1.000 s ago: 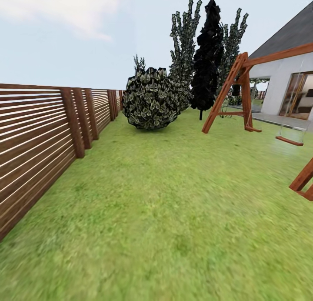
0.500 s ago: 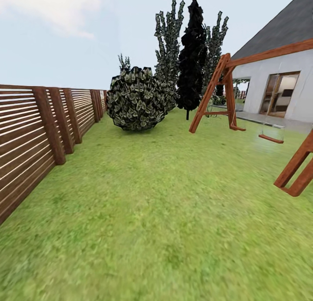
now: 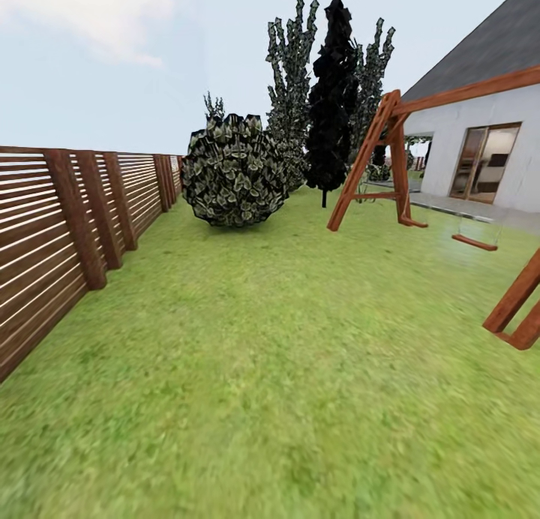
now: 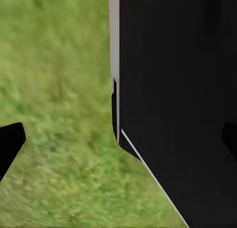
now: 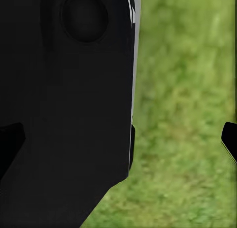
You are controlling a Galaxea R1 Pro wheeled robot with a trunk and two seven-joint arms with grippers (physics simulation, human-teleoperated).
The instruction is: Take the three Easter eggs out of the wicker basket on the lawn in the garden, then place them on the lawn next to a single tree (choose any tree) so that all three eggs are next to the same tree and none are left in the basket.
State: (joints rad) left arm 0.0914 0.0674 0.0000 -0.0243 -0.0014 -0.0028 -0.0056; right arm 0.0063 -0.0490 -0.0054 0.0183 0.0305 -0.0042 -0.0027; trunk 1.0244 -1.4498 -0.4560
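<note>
Where the lawn [image 3: 285, 339] spreads, a round bush [image 3: 234, 170] stands.

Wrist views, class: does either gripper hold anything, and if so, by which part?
Nothing is held. Between the left gripper's fingertips lie lawn and dark robot body; the right gripper is likewise empty, its fingertips set wide apart.

We see our body in the two wrist views. In the left wrist view, a broad matte black panel [image 4: 177, 89] has a thin pale grey edge line that runs straight, then angles off diagonally; a black fingertip [image 4: 10, 144] with a slanted tip sits apart from it. In the right wrist view, a similar black housing [image 5: 69, 114] carries a round recessed disc [image 5: 85, 15] and a pale grey edge strip, with dark fingertips [image 5: 229, 139] at both margins
</note>
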